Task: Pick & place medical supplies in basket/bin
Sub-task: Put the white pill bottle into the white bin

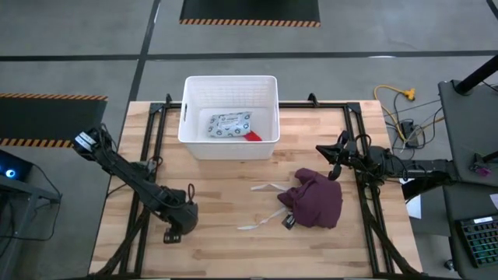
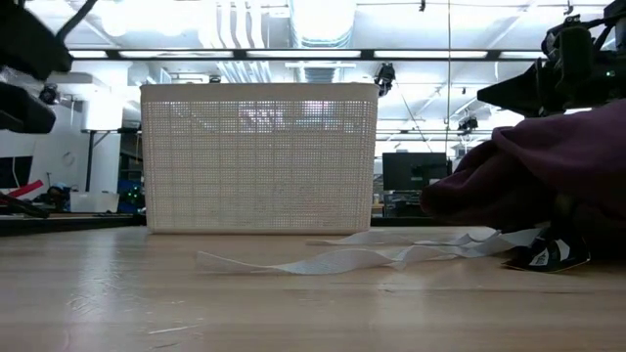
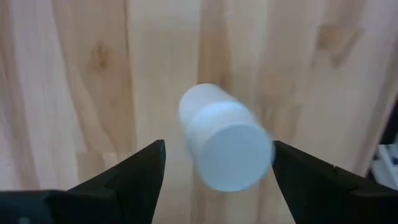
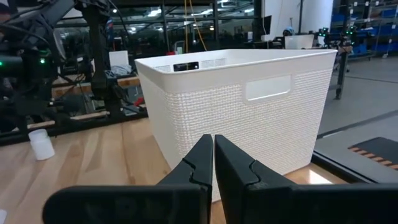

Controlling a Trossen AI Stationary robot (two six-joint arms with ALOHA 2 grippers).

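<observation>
Now: white cylinder (image 3: 227, 146) being lined up for pickup by left hand (image 3: 217, 180).
Fingers wide open, nothing held; closure needed next, then transfer to bin (image 1: 229, 84). Right hand (image 4: 213, 163) closed, empty, idle nr bench edge.

Two dark, nearly black jointed arms are seen from above. The left arm (image 1: 128, 177) is built of slim matte links, with a white-labelled block at its base end. The right arm (image 1: 389, 165) is trailed by black cabling toward its mount. Each arm is ended by two wedge-shaped matte black fingers (image 3: 134, 177), tapered to thin tips (image 4: 205, 158).
</observation>
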